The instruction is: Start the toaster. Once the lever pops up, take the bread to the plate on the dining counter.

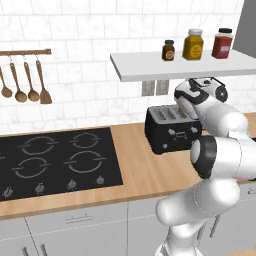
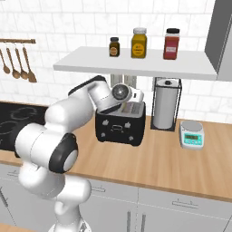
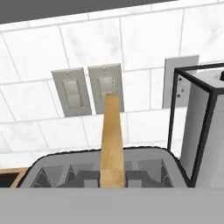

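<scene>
Seen mid-task in a rendered kitchen: toaster (image 1: 172,129), black and boxy, standing on the wall-side wooden table (image 1: 140,165) right of centre in the left base view and at centre in the right base view. Poised directly above its slots, the gripper (image 2: 128,105), hand pointing roughly level toward the wall behind the toaster. Rising through the middle of the hand view, the bread (image 3: 112,142), a thin golden-brown slice seen edge-on, still reaching down into a slot and running up in front of the wall switches (image 3: 89,89). Judged from that, toasting finished and the slice already pulled partway clear. Jaws closed tight, evidently gripping the bread, though fingertips themselves hidden at the bottom edge of the hand view. Left to do: drawing the slice fully out, turning away from this table, carrying it across to the dining counter and setting it on the plate. To the right of the toaster, paper-towel holder (image 2: 166,104) and small scale (image 2: 191,134); above, a shelf (image 2: 136,65) with three jars.
</scene>
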{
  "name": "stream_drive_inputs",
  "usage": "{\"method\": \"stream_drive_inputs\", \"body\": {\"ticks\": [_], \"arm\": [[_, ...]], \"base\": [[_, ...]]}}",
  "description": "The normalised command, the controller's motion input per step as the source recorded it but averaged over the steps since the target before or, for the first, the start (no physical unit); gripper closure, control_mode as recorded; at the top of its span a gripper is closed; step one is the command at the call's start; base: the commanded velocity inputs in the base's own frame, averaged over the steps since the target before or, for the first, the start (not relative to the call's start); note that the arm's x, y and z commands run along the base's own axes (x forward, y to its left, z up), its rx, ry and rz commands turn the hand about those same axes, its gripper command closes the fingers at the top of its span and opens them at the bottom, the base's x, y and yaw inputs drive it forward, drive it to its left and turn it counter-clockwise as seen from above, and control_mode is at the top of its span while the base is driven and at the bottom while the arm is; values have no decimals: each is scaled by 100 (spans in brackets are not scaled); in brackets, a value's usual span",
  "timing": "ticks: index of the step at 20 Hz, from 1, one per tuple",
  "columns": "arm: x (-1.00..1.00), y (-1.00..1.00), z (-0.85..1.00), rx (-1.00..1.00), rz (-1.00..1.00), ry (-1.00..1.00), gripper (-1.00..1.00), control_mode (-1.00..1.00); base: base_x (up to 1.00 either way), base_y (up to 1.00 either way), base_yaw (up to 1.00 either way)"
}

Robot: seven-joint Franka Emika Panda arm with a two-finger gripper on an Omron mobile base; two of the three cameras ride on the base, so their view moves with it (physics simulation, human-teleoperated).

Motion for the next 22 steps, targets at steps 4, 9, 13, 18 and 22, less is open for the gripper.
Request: {"method": "stream_drive_inputs", "body": {"ticks": [4, 9, 13, 18, 22], "arm": [[-77, 0, 69, 0, 0, 14, 100, -100], [-93, 0, 79, 0, 0, 26, 100, -100], [-91, 2, 70, 0, 0, 38, 100, -100], [-99, 16, 16, -4, 0, 34, 100, -100], [-100, 14, -23, -5, 0, 6, 100, -100]], "base": [[0, 0, 0], [0, 0, 0], [0, 0, 0], [0, 0, 0], [0, 0, 0]]}}
